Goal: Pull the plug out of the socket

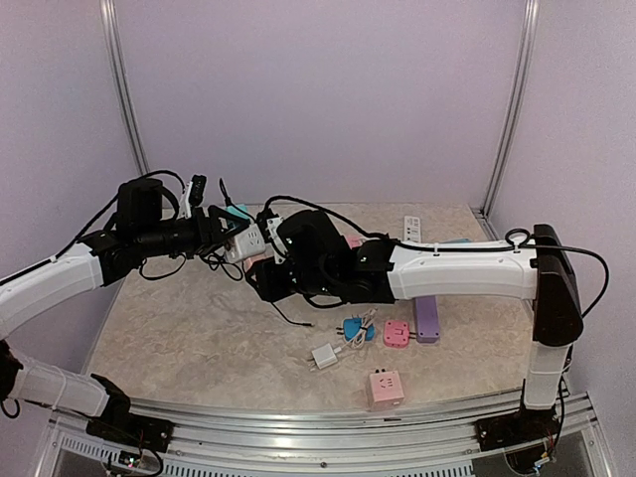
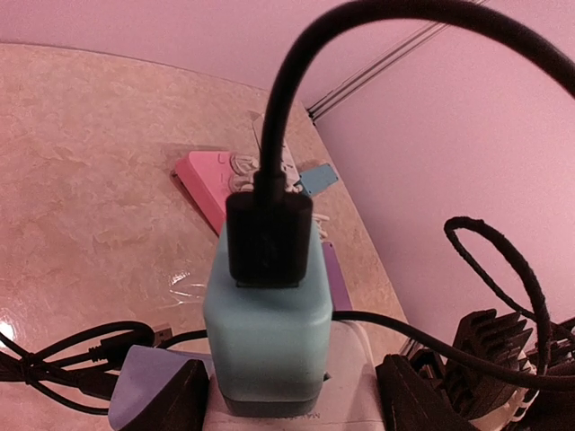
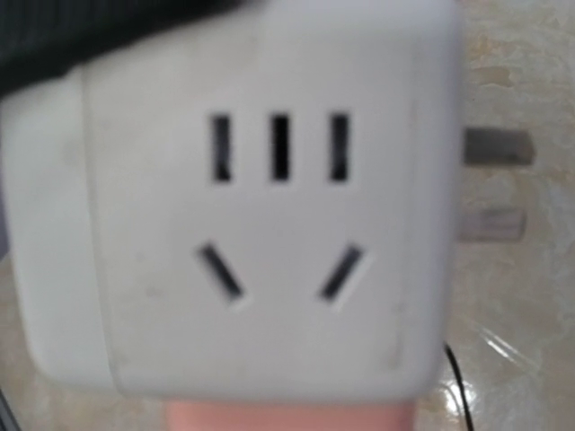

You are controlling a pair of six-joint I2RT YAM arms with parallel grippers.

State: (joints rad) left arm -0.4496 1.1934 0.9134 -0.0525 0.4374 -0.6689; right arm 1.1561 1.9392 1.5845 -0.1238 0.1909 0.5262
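place: lab test booth | signs: plain wall panels [image 1: 318,99]; aluminium frame posts [image 1: 121,84]; marbled tabletop [image 1: 199,338]

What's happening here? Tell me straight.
Both arms are raised over the table, meeting at a white socket block. The left gripper is closed on it, with a teal plug and its black cable sticking out in front. The plug looks seated in the block, not yet pulled. The right gripper is right against the block; its grip can't be seen.
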